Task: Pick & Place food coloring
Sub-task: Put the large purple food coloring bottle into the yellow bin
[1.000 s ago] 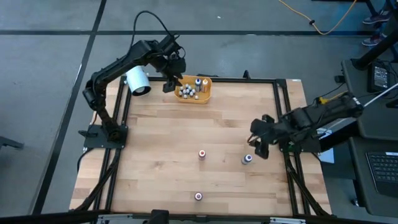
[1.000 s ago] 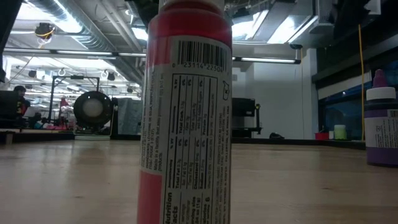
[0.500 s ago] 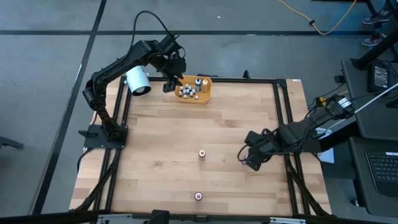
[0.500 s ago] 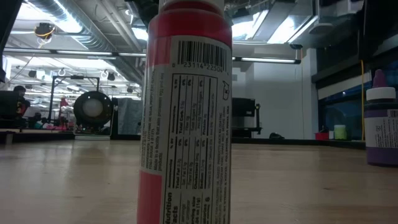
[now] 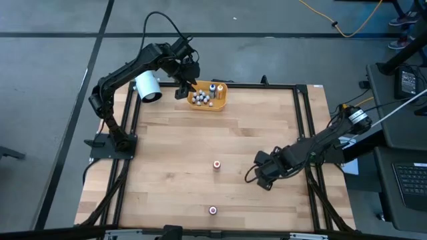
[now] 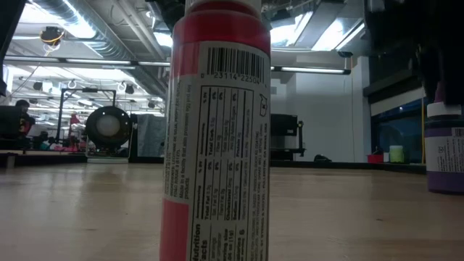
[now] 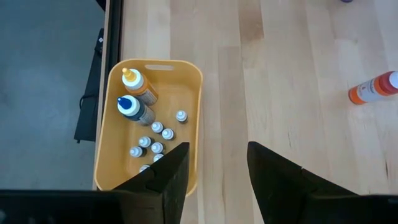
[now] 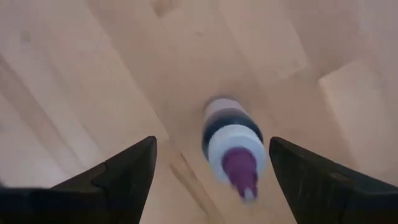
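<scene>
Right gripper (image 8: 208, 168): spread wide, low over the table's right side, nothing pinched.
Purple bottle (image 8: 233, 143): upright on the wood, centred between the right fingers – untouched.
Left gripper (image 7: 214, 165): parted, empty, above the yellow bin (image 7: 193, 93).
Bin contents: small bottles (image 7: 155, 134).
Loose red bottles (image 5: 217, 164): mid-table – well apart from both grippers.

You had most small white-capped bottles (image 7: 155, 138) standing clustered in the bin at upper centre; a red-capped one (image 5: 217, 164) stood mid-table, another (image 5: 213, 210) near the bottom edge, a purple-tipped one (image 8: 231, 144) under the right arm.
</scene>
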`<state>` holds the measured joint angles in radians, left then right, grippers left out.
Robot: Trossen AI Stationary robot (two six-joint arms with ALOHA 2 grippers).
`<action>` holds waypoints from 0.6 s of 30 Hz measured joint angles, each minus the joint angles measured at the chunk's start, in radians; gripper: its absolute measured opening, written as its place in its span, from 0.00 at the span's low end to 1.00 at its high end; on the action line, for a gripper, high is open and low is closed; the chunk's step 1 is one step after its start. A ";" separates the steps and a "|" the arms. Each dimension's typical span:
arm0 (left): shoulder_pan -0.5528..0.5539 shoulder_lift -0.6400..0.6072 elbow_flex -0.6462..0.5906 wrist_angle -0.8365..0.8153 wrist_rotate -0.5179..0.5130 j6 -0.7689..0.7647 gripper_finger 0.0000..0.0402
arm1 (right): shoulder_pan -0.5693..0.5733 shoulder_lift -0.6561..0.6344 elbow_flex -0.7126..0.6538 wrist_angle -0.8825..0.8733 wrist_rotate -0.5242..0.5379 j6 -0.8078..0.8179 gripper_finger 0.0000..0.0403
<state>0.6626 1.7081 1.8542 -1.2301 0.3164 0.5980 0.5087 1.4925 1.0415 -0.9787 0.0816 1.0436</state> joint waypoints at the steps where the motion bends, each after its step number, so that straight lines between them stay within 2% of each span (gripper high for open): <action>1: -0.001 0.000 0.000 0.000 0.000 0.000 0.39 | 0.000 0.000 -0.031 0.031 -0.005 0.013 0.77; 4: -0.001 0.000 0.000 0.001 0.000 0.000 0.39 | -0.001 -0.002 -0.088 0.084 -0.024 0.031 0.77; 12: -0.001 0.000 0.000 0.000 0.003 -0.009 0.39 | -0.023 -0.004 -0.132 0.109 -0.030 -0.022 0.76; 18: -0.006 0.000 0.000 0.001 0.003 -0.012 0.38 | -0.059 -0.004 -0.153 0.143 -0.051 -0.117 0.60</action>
<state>0.6563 1.7084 1.8542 -1.2293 0.3199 0.5860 0.4498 1.4887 0.8881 -0.8360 0.0308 0.9263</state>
